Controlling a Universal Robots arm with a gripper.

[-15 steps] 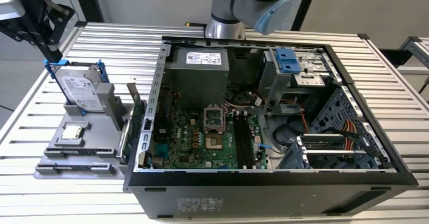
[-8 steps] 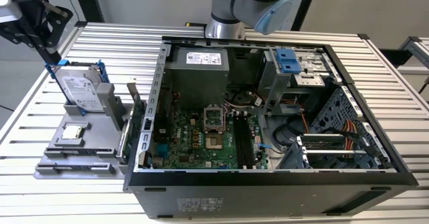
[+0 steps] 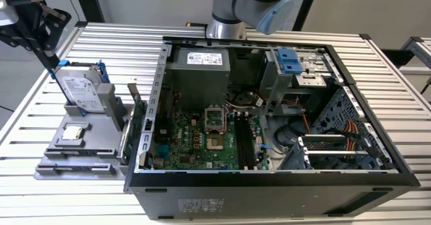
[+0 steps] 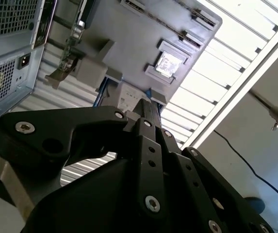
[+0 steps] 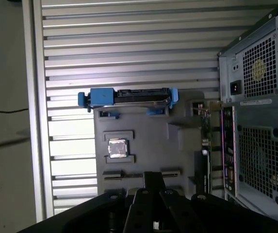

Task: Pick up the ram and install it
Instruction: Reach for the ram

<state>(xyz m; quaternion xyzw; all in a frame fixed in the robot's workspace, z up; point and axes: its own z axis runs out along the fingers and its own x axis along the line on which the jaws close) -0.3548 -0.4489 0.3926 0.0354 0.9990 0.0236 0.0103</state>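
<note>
At the exterior view's left, the black long-fingered gripper hangs tilted over the silver hard drive in its blue plastic frame, which stands on edge in the grey moulded fixture tray. Pincer state: in both wrist views the two slim fingers lie drawn together, with no gap to see and nothing visibly held.

The ram, a thin stick, cannot be picked out with certainty; whether it sits in the tray's long narrow slots cannot be told. A small square metal-lidded chip lies flat on the tray. The green expansion card with its steel bracket stands between the tray and the open black sheet-metal computer case. All rest on a ribbed aluminium table.

Judged step: the reach for the stick. Done well, it asks for fingers square to the board's flat faces and clear of its chips and edge contacts — thin, stiff laminate, likely easy to flex.
</note>
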